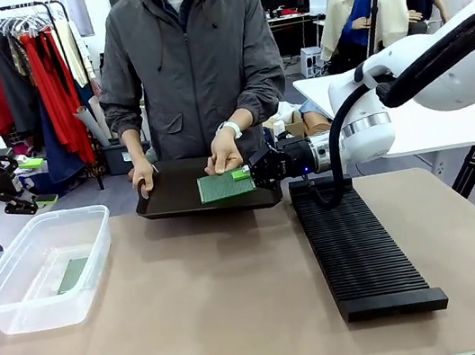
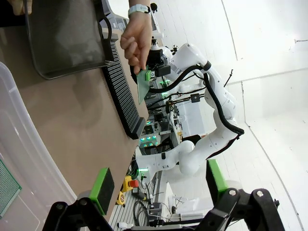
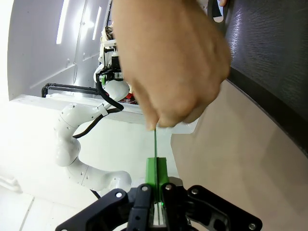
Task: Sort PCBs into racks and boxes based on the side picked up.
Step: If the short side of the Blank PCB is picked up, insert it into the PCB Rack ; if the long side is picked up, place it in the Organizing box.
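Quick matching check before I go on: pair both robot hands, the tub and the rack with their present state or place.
1 right hand
2 left hand
3 clear tub
4 slotted rack

A open
B on the right side of the table
C shut on the held PCB
D contains a flat PCB

Pairs: 1-C, 2-A, 3-D, 4-B
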Tool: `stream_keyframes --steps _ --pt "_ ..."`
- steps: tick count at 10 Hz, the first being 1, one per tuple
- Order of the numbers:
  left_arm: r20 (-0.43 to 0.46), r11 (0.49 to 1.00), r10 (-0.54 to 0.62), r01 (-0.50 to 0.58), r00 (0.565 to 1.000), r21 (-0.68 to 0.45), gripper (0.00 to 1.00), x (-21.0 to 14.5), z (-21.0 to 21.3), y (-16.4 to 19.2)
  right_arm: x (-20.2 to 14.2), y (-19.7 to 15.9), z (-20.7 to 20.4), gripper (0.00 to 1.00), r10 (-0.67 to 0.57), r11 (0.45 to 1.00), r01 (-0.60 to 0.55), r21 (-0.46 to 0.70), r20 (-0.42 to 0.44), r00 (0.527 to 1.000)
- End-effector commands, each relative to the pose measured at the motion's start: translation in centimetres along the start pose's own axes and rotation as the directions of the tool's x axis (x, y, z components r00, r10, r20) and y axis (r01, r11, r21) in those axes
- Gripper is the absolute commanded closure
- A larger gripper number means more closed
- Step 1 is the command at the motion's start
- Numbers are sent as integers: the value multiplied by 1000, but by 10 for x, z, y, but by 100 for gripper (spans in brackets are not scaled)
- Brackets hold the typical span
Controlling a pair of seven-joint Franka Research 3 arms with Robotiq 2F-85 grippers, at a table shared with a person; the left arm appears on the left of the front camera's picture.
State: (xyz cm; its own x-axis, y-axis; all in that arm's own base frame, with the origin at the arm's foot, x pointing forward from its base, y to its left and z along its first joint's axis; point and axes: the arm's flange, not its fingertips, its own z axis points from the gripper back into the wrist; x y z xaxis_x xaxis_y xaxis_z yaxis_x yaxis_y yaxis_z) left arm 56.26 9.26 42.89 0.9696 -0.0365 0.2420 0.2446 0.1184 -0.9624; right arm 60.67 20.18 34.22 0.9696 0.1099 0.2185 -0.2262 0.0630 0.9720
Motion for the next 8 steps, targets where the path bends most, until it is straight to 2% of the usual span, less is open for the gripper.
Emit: stream_keyframes --steps 1,8 --pt "-5 1000 -1 1 1000 -7 0 -1 1 -1 0 1 -2 100 2 1000 -2 3 -2 1000" --pt "-5 1000 -1 1 1000 -7 0 -1 1 -1 0 1 -2 100 2 1000 -2 3 -2 1000"
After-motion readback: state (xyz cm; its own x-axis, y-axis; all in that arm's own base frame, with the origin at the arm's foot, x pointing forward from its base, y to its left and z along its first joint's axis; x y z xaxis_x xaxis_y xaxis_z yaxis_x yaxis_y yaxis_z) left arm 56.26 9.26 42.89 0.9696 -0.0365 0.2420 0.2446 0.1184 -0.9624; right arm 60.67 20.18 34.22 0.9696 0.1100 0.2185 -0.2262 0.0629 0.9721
